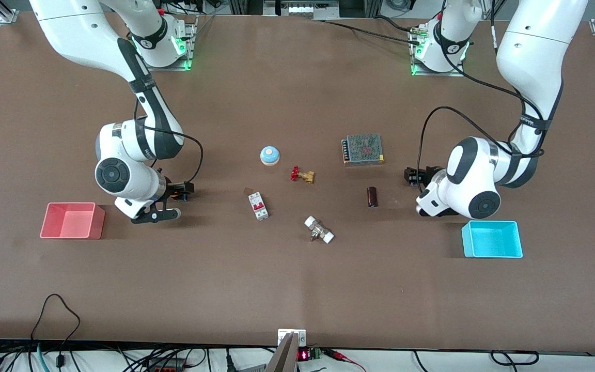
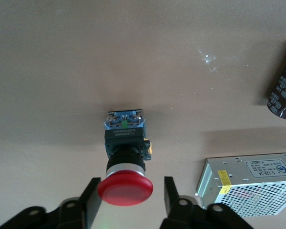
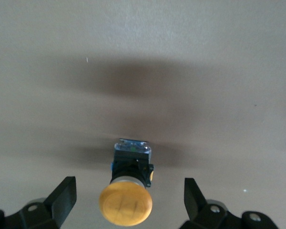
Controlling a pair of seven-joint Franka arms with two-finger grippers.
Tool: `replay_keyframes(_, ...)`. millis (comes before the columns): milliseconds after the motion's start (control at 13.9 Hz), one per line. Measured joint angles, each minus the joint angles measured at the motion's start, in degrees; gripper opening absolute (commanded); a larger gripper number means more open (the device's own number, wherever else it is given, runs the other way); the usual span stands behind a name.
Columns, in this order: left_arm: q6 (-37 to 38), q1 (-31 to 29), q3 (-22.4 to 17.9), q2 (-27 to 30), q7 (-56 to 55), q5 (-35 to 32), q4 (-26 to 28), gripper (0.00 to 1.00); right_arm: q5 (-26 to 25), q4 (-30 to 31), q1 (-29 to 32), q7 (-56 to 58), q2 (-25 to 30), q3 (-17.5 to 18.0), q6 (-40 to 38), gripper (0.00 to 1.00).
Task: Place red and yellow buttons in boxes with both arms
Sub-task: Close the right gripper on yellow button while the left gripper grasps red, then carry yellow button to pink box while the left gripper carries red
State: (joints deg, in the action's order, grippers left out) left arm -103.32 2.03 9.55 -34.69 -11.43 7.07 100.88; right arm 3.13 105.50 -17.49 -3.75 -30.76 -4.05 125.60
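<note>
The red button (image 2: 125, 191) lies on its side on the table, its cap toward my left gripper (image 2: 129, 198). That gripper is open, one finger on each side of the cap. In the front view the left gripper (image 1: 415, 176) is low over the table, above the cyan box (image 1: 491, 254), and hides the red button. The yellow button (image 3: 126, 204) lies on its side between the wide-open fingers of my right gripper (image 3: 128, 195). In the front view the right gripper (image 1: 179, 200) is low beside the pink box (image 1: 98, 223), and a bit of the yellow button (image 1: 175, 195) shows.
In the middle of the table lie a blue-domed button (image 1: 269, 155), a brass valve with a red handwheel (image 1: 301, 175), a circuit breaker (image 1: 258, 205), a white-ended fitting (image 1: 319, 230), a dark capacitor (image 1: 372, 197) and a mesh power supply (image 1: 363, 149). The power supply (image 2: 257, 181) is close beside the left gripper.
</note>
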Motion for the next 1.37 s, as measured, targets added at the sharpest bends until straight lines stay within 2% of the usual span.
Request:
replay_keyframes(216, -0.02, -0.02, -0.12, 0.00, -0.12, 0.00, -0.13, 0.39, 0.00, 0.57, 0.00, 0.00, -0.01, 0.00, 0.12, 0.98)
replay_keyframes(432, -0.11, -0.04, -0.24, 0.00, -0.18, 0.00, -0.37, 0.29, 0.00, 0.92, 0.00, 0.00, -0.13, 0.00, 0.65, 0.82)
replay_keyframes(504, -0.12, -0.04, -0.27, 0.00, -0.18, 0.00, -0.56, 0.28, 0.00, 0.99, 0.00, 0.00, -0.23, 0.00, 0.86, 0.68)
replay_keyframes(647, 0.09, -0.18, -0.37, 0.04, -0.22, 0.00, -1.78, 0.27, 0.00, 1.04, 0.00, 0.00, -0.40, 0.00, 1.08, 0.49)
replay_keyframes(935, 5.01, -0.66, -1.53, 0.48, -0.25, 0.00, -7.32, 0.27, 0.01, 1.06, 0.00, 0.00, -0.61, 0.01, 1.61, 0.19)
replay_keyframes(1079, 7.91, -0.82, -2.54, 0.57, -0.25, 0.00, -10.42, 0.27, 0.02, 1.05, -0.01, 0.00, -0.58, 0.02, 1.67, 0.12)
replay_keyframes(1367, 9.70, -2.66, -3.30, 0.61, -0.21, -0.02, -13.78, 0.26, 0.02, -0.76, 0.02, -0.09, 0.30, -0.35, 3.05, 0.07)
